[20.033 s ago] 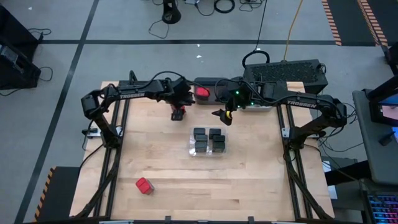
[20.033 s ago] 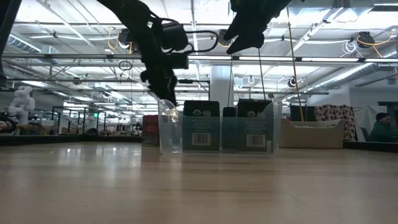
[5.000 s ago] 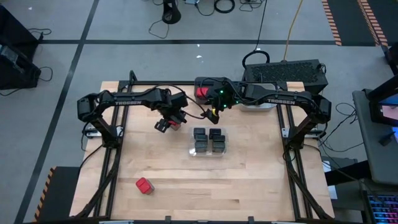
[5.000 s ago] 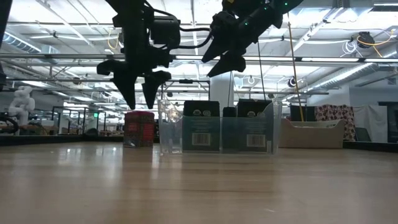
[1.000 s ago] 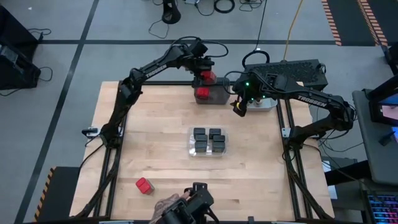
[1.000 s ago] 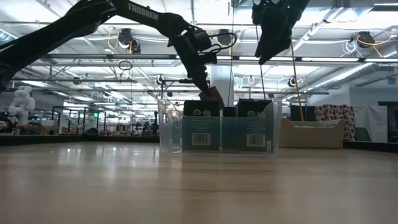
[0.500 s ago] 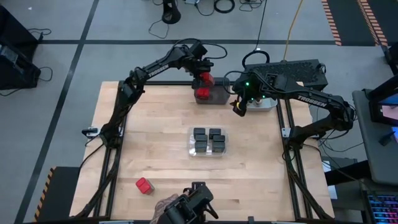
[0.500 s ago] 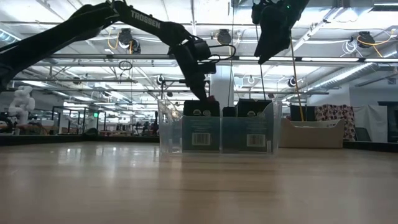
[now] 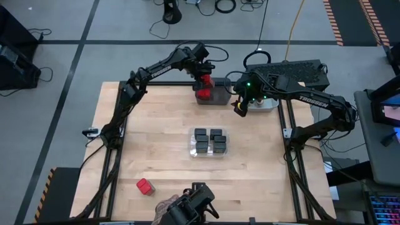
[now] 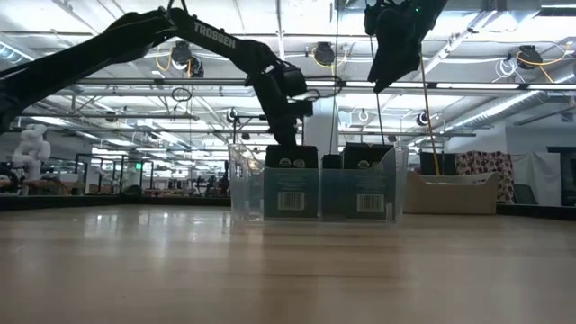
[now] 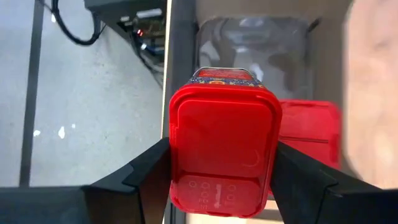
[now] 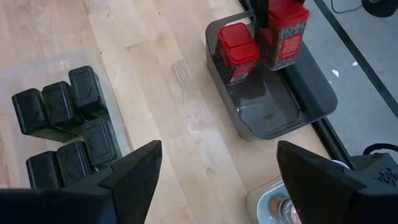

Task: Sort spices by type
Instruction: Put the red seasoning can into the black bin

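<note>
On the bench (image 9: pixel 156 144) we see the dark grey bin (image 12: pixel 292 102) at the far edge, the clear bin (image 9: pixel 209 142) of black spice boxes (image 12: pixel 62 124) mid-bench, and the light grey bin (image 9: pixel 265 103) to its right. Our left hand (image 9: pixel 205 80) reaches over the dark grey bin, its fingers (image 11: pixel 146 171) clamped on either side of a red-topped spice box (image 11: pixel 222 152), held upright just beside a second red-topped box (image 12: pixel 236 53) standing in the bin. Our right hand (image 9: pixel 239 109) hovers beside the bin, fingers spread wide and empty. One stray red box (image 9: pixel 145 186) lies near the bench's front-left edge.
</note>
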